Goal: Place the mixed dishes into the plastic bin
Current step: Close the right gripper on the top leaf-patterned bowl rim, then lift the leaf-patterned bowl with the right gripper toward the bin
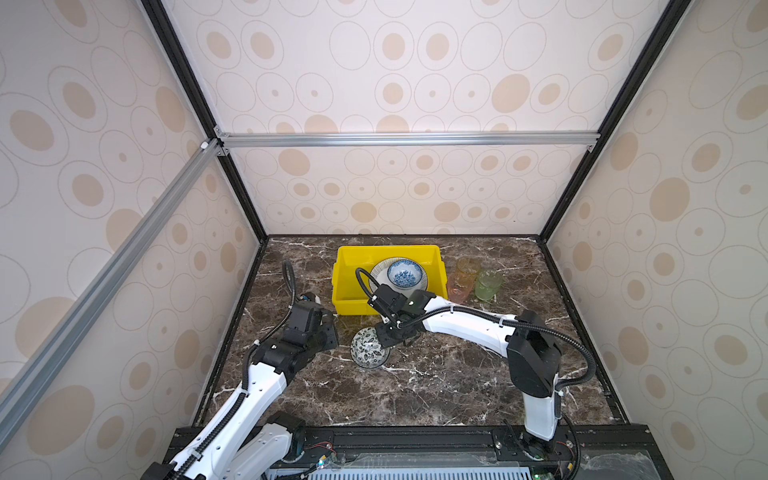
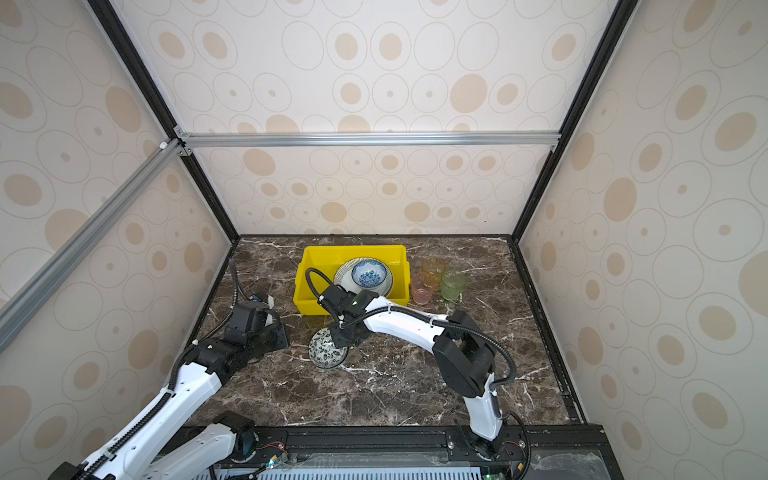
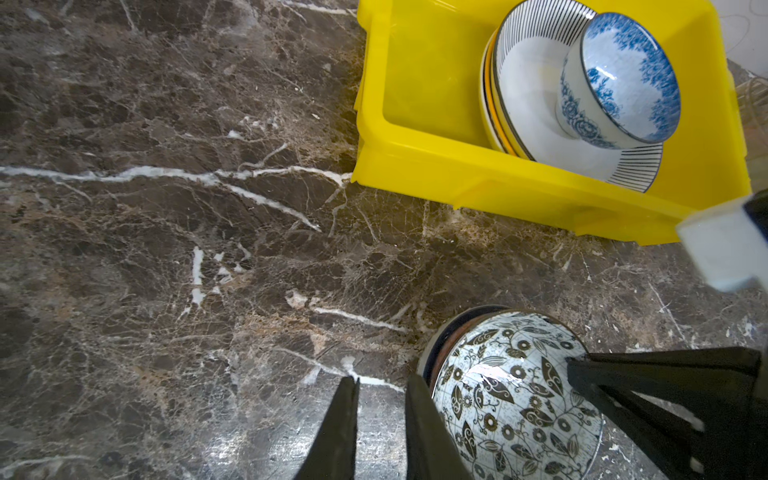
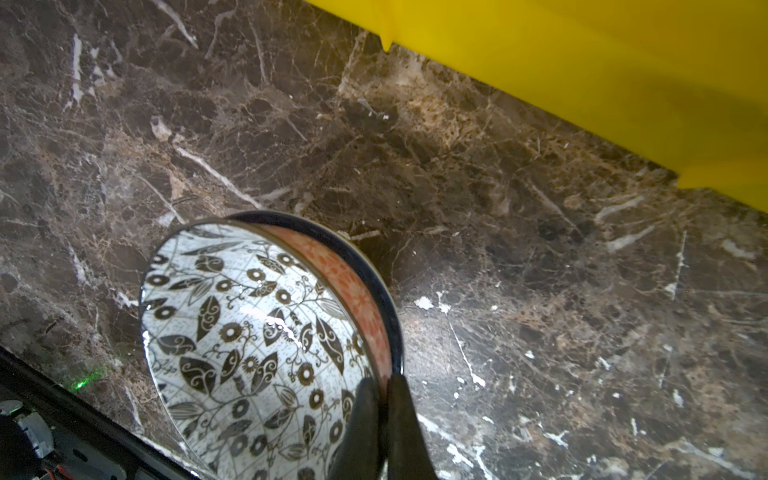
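Observation:
A black-and-white leaf-patterned bowl (image 1: 368,347) (image 2: 326,352) sits nested in an orange-patterned, dark-rimmed bowl on the marble table in front of the yellow plastic bin (image 1: 338,276). My right gripper (image 4: 384,386) is shut on the rim of this stack, also seen in a top view (image 1: 386,336). My left gripper (image 3: 382,380) hangs beside the bowl (image 3: 511,399), its jaws slightly apart with only table between them. In the bin lie a striped-rim plate (image 3: 532,104) on other plates and a blue-floral bowl (image 3: 623,75).
Pink (image 1: 459,289), amber (image 1: 467,266) and green (image 1: 488,284) cups stand together on the table just right of the bin. The bin's left half (image 3: 424,104) holds nothing. Patterned walls close the table on three sides.

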